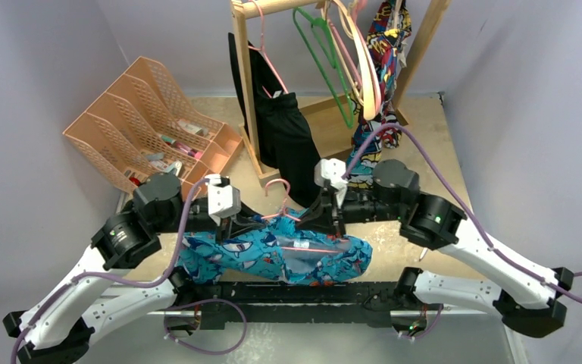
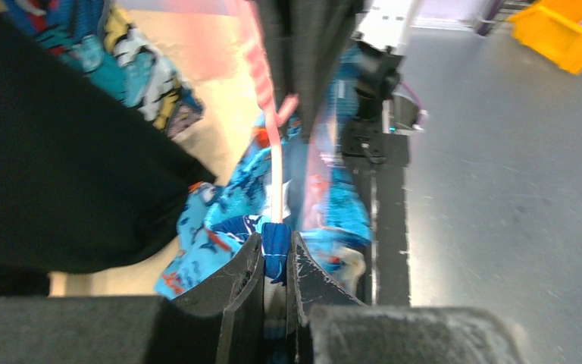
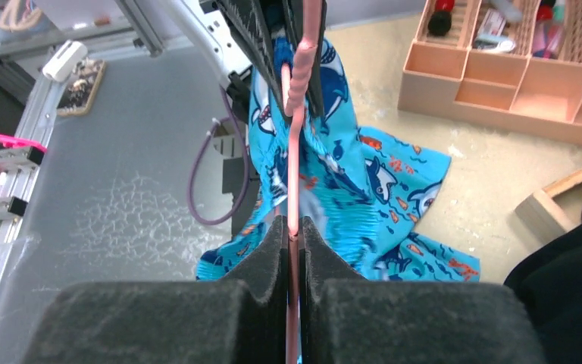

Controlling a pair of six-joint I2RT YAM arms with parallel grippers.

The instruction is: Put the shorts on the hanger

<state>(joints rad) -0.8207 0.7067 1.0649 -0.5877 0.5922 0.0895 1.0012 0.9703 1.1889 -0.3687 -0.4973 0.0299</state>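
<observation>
The turquoise shark-print shorts (image 1: 273,258) hang bunched between the two arms above the table's near edge. The thin pink hanger (image 1: 279,199) runs through them, its hook rising above the fabric. My left gripper (image 1: 231,226) is shut on a fold of the shorts (image 2: 276,254), with the hanger's bar (image 2: 273,152) just ahead of it. My right gripper (image 1: 332,224) is shut on the hanger's bar (image 3: 294,182), and the shorts (image 3: 348,182) drape below and to the right.
A wooden rack (image 1: 246,83) at the back holds a black garment (image 1: 288,136), a green hanger (image 1: 326,61), a cream hanger (image 1: 364,61) and a comic-print garment (image 1: 383,45). A peach desk organizer (image 1: 148,121) stands at the back left.
</observation>
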